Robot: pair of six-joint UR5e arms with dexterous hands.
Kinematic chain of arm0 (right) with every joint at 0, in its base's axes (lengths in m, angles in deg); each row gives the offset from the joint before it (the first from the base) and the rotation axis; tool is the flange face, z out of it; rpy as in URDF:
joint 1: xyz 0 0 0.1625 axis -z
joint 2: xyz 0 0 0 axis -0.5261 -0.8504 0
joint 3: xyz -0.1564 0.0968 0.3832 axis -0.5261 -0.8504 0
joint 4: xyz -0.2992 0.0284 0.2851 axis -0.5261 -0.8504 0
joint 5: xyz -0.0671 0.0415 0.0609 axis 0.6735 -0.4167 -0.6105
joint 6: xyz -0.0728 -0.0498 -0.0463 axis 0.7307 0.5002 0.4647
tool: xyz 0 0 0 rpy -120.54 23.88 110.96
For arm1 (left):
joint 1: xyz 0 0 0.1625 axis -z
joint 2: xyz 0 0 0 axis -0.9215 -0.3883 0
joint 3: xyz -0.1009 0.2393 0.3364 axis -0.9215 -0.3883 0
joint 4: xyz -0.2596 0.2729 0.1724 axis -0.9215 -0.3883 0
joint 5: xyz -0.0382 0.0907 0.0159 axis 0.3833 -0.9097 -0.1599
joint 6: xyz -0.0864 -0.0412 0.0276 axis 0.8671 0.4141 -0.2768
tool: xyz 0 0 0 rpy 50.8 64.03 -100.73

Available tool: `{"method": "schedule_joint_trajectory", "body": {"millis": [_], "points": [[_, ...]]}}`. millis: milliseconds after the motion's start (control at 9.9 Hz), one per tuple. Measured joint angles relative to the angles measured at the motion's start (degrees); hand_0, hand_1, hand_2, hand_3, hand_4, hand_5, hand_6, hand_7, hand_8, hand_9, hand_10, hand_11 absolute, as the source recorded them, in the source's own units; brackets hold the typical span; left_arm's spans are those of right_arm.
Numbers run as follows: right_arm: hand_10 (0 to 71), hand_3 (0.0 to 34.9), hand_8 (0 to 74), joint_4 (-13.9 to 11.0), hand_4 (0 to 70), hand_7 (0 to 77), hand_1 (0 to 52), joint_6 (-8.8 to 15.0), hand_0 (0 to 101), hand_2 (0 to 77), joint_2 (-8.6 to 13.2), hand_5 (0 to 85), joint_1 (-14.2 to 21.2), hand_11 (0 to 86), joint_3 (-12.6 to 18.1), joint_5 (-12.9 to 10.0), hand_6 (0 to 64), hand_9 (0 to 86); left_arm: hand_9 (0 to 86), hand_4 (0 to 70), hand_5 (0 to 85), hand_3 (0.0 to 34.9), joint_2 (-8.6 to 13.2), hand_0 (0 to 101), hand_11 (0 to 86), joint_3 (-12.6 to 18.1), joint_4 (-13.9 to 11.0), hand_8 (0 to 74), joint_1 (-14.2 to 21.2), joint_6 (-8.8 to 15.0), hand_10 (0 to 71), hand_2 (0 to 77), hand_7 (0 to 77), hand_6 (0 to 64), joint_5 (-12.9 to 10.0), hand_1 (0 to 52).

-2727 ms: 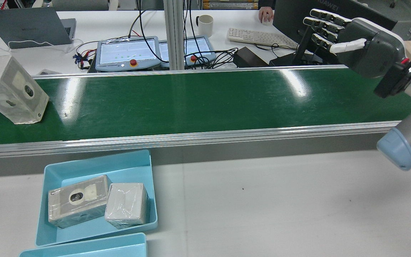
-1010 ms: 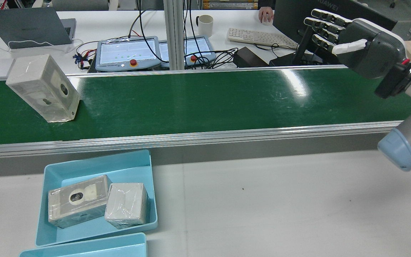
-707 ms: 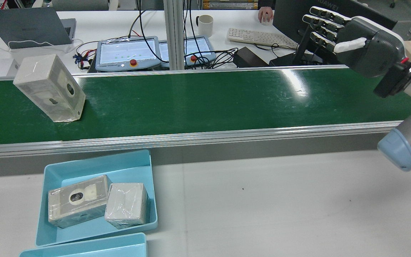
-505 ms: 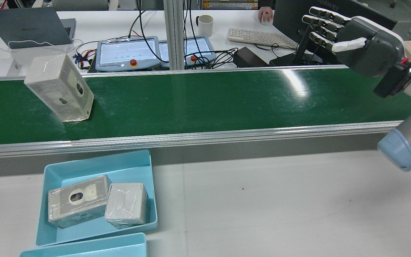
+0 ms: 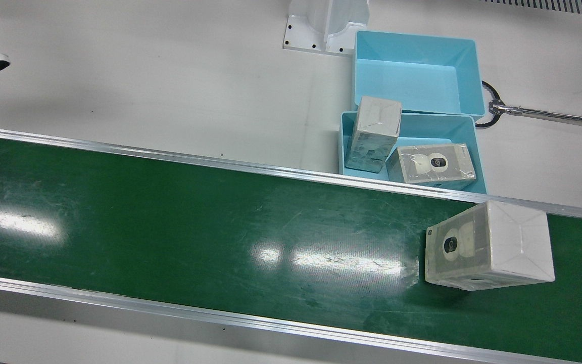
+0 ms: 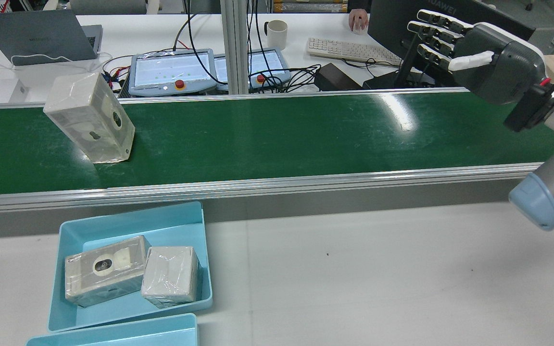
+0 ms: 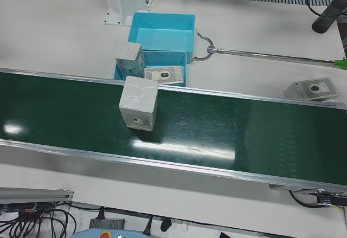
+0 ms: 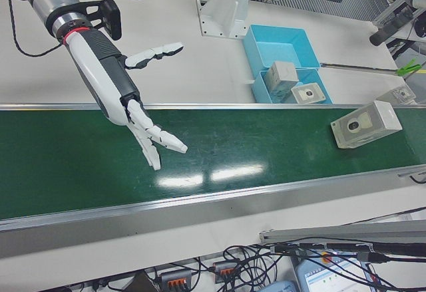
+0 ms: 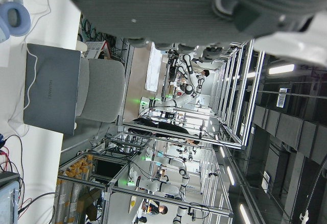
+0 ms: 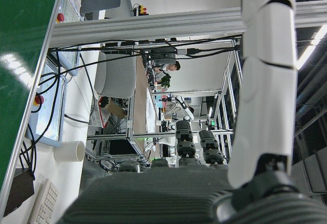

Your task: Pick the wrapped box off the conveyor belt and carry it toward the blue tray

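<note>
- Wrapped box (image 6: pixel 90 118) stands on the green belt (image 6: pixel 277 129), toward the belt's end on the robot's left, resting on one end; no hand touches it
- In the front view the box (image 5: pixel 489 246) sits mid-width on the belt (image 5: pixel 170 227), its printed face toward the belt's middle
- Blue tray (image 6: pixel 181 226) lies on the white table (image 6: pixel 378 274) just beside the near belt rail, close to the box's position along the belt; it holds two other wrapped boxes lying side by side
- Second blue tray (image 5: pixel 415 76) touches the first on the side away from the belt
- Right hand (image 8: pixel 143 129) hovers above the belt at the opposite end, well apart from the box; fingers (image 8: pixel 170 144) are spread and extended, holding nothing
- Rear view shows the same right hand (image 6: pixel 479 53) raised over the far belt rail, fingers straight
- Left hand: only its underside edge (image 9: pixel 204 9) appears in its own camera; finger state cannot be told
- A further wrapped box (image 7: pixel 314 89) lies on the table beside the belt, near its left end
- A long-handled tool (image 7: pixel 260 55) lies on the table next to the trays
</note>
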Motion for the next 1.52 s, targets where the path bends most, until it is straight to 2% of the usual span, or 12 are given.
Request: {"method": "schedule_joint_trajectory", "body": {"millis": [505, 606, 1515], "points": [[0.0, 5.6, 0.0, -0.05, 0.5, 13.1, 14.2, 0.0, 48, 8.7, 0.0, 14.2, 0.03, 1.6, -0.14, 0.0, 0.0, 2.2, 0.0, 0.0, 1.1, 0.0, 0.0, 0, 0.0, 0.0, 0.0, 0.5, 0.0, 0.0, 0.5, 0.5, 0.5, 0.0, 0.0, 0.0], [0.0, 7.5, 0.0, -0.05, 1.6, 13.1, 14.2, 0.0, 48, 8.7, 0.0, 14.7, 0.05, 1.6, -0.15, 0.0, 0.0, 2.2, 0.0, 0.0, 1.1, 0.0, 0.0, 0, 0.0, 0.0, 0.0, 0.5, 0.0, 0.0, 0.5, 0.5, 0.5, 0.0, 0.0, 0.0], [0.0, 5.9, 0.0, -0.05, 1.6, 14.2, 15.3, 0.0, 48, 8.7, 0.0, 14.7, 0.16, 1.6, -0.23, 0.0, 0.0, 2.2, 0.0, 0.0, 1.1, 0.0, 0.0, 0, 0.5, 0.0, 0.0, 0.5, 0.0, 0.0, 0.5, 1.1, 0.5, 0.0, 0.0, 0.0]]}}
